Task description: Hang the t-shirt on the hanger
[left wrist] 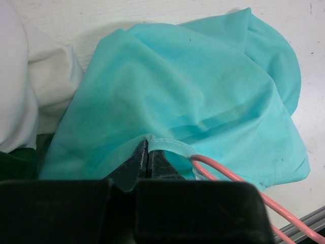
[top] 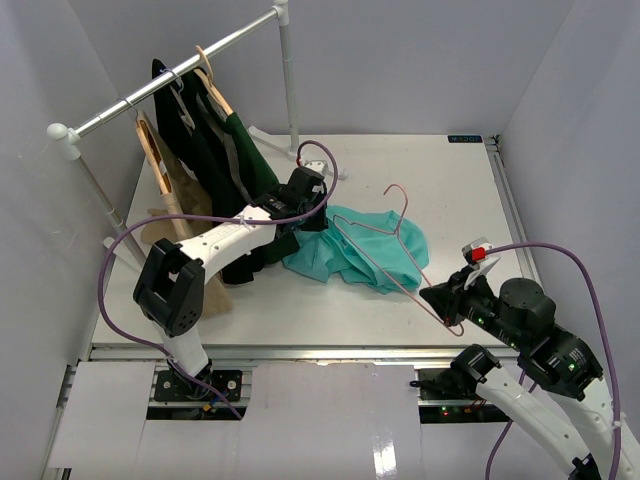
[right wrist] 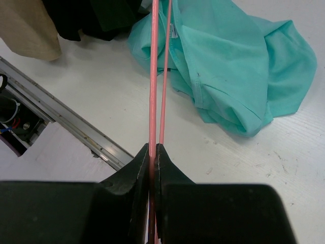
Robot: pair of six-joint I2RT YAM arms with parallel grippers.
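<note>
Left hand [left wrist: 147, 155] is pinching a hemmed edge of the teal t-shirt [left wrist: 203, 86], with the fingers squeezing tight on the fabric. The t-shirt is lying bunched up around the middle of the white surface [top: 470, 190], just right of the dark clothes [top: 215, 160] hanging off the rack [top: 180, 75] at far left. Right hand is clamping down on the near corner of the pink wire hanger [right wrist: 152, 76], which is stretching across the t-shirt with its hook pointing to the far side. One wire is running right beside the left fingertips.
</note>
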